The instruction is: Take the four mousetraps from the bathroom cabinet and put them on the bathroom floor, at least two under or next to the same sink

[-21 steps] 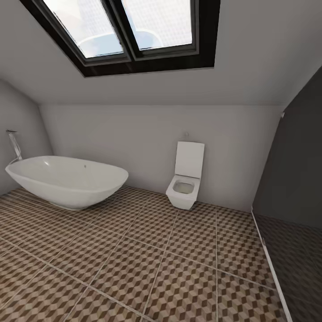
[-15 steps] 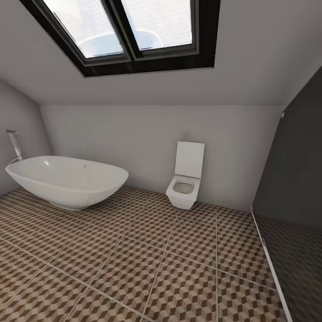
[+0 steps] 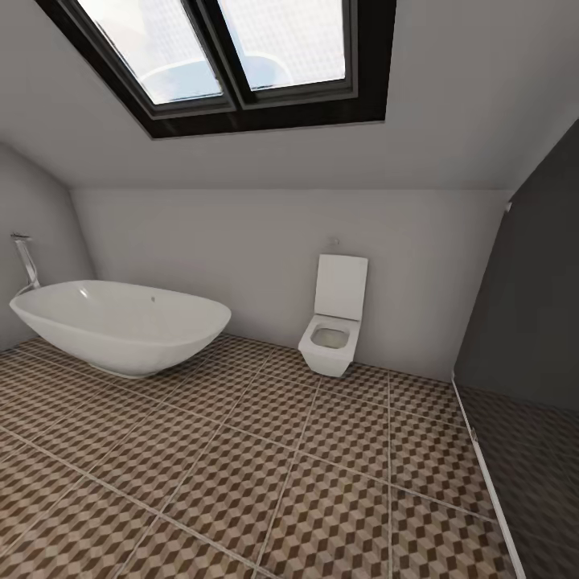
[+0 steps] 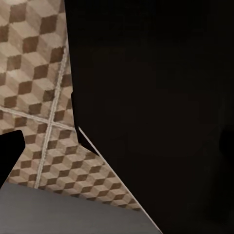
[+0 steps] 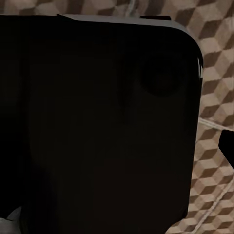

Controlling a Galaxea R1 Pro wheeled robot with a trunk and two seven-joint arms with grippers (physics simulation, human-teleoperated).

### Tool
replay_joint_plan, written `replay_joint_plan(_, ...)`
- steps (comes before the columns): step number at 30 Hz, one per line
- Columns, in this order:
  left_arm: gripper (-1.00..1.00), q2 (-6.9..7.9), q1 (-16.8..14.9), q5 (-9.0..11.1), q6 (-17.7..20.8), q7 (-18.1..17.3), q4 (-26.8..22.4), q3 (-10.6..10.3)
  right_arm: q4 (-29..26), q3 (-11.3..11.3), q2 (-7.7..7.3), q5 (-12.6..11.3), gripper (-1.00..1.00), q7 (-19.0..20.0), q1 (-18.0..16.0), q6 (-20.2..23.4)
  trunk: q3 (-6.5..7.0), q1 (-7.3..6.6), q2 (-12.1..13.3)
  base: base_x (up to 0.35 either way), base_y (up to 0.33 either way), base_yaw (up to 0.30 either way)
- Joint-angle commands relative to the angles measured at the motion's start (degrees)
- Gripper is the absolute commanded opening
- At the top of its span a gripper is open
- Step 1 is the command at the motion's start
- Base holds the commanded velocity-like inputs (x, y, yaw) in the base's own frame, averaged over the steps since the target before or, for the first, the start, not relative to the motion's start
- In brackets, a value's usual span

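The bathroom floor [image 3: 265, 474], tiled in a brown-and-beige cube pattern with pale grout lines, spreads across the lower half of the head view. The mousetraps, the cabinet and the sink are out of view. In the left wrist view a large dark part of the robot covers most of the picture, with the bathroom floor [image 4: 34, 87] beside it and a dark tip [image 4: 7, 153] at the edge. The right wrist view has a dark rounded block in front of the same tiles [image 5: 214, 63], and a dark tip [image 5: 226, 146] at its edge.
An oval white bathtub [image 3: 121, 322] with a chrome standing tap [image 3: 26, 261] is at the left. A white wall-hung toilet [image 3: 331, 338] is on the back wall. A dark shower area [image 3: 531, 450] with a pale sill lies right. A skylight [image 3: 233, 56] is overhead.
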Motion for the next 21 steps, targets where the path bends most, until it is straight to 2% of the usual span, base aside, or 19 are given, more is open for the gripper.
replay_joint_plan(1, 1.0, 0.02, -0.01, -0.04, -0.11, -0.04, 0.01, 0.06, 0.03, -0.03, 0.02, -0.01, 1.0, 0.0, -0.02, -0.51, -0.04, 0.0, -0.02, 0.0, 0.0, 0.0)
replay_joint_plan(20, 1.0, 0.0, -0.01, -0.04, -0.13, -0.04, 0.01, 0.08, 0.02, -0.05, 0.06, -0.01, 1.0, -0.03, -0.04, -6.61, -0.04, 0.0, -0.02, 0.0, 0.0, 0.0)
replay_joint_plan(21, 1.0, -0.01, -0.01, -0.04, -0.13, -0.04, 0.01, 0.08, 0.02, -0.06, 0.06, -0.01, 1.0, -0.03, -0.03, -9.61, -0.04, 0.0, -0.02, 0.0, 0.0, 0.0)
